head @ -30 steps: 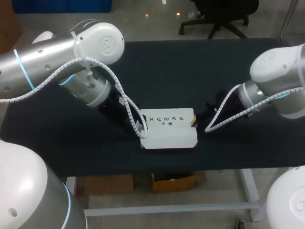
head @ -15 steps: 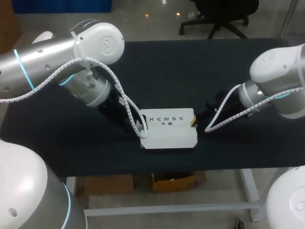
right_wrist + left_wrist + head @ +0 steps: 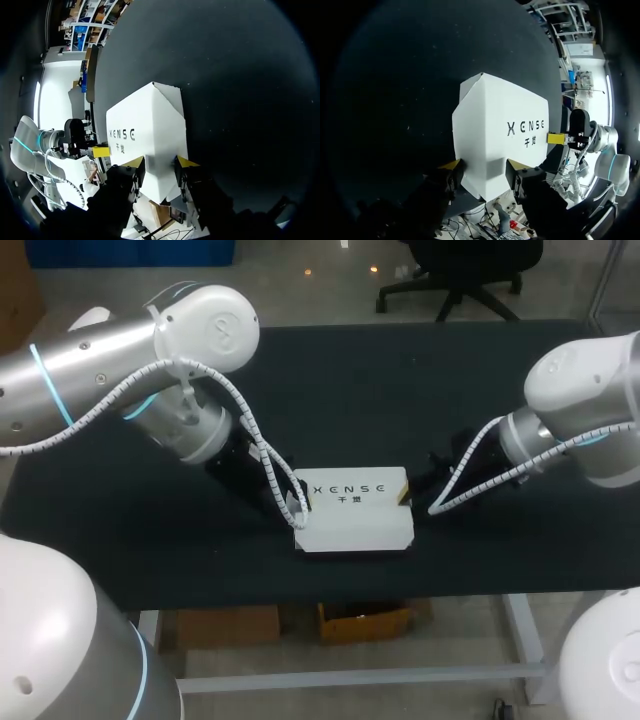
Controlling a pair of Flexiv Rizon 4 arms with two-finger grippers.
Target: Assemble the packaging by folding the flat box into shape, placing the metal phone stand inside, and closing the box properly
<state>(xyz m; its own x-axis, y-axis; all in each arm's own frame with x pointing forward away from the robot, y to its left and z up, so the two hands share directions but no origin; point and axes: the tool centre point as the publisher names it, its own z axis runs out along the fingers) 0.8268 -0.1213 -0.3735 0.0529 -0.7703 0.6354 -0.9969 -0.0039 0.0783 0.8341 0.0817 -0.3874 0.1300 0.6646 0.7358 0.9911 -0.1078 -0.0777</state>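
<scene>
Two grippers [image 3: 482,167] [image 3: 160,162] on box [image 3: 355,512]; interior unseen

White box [image 3: 355,525], top face bearing one line of dark lettering [image 3: 349,488], two smaller characters [image 3: 349,500] beneath

Got the left arm [image 3: 100,365] in from the left side and the right arm [image 3: 590,390] in from the right, both wrists dipped low toward the middle. Also got the left gripper [image 3: 482,170] pinched on one end of the white box [image 3: 355,515] and the right gripper [image 3: 160,162] pinched on the opposite end, yellow tips on either side.
</scene>
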